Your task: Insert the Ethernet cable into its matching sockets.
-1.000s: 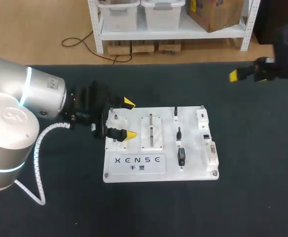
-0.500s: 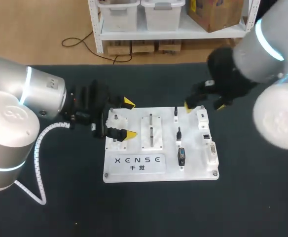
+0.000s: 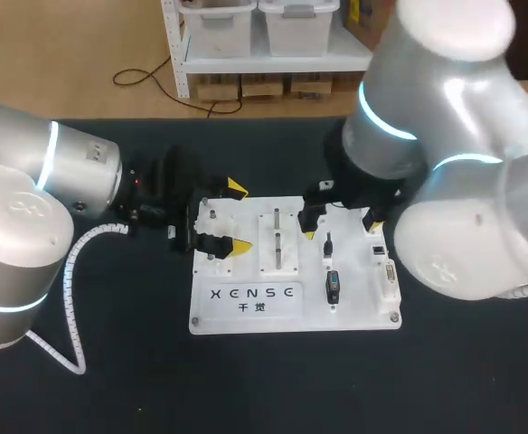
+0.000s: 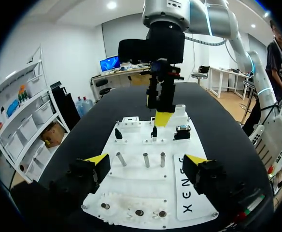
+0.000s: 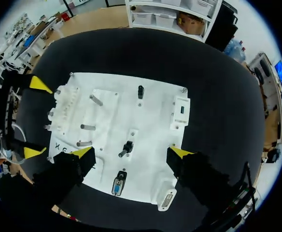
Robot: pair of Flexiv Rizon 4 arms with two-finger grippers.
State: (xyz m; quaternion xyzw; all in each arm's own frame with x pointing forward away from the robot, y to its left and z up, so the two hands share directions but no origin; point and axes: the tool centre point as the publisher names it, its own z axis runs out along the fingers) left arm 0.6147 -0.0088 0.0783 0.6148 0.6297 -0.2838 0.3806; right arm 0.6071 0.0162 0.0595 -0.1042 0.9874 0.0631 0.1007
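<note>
The small black Ethernet cable plug [image 5: 127, 147] stands on the flat white plastic board [image 5: 153, 123], near its middle. The right gripper [image 5: 131, 152] hangs over the plug with its fingers wide apart, holding nothing. The left gripper [image 3: 237, 217] is at the board's left end, fingers wide apart too, holding nothing.

The board [image 3: 246, 312] lies in the middle of the worktop [image 3: 110, 380], and my left hand [image 3: 238, 217] sits at its far-left corner, one finger on either side of the corner block [image 3: 214, 221]. Three pegs [image 3: 277, 240] stand just right of that block, and a line of small connectors [image 3: 328, 242] runs front to back right of the pegs. My right hand [image 3: 340, 226] hangs above that line.
</note>
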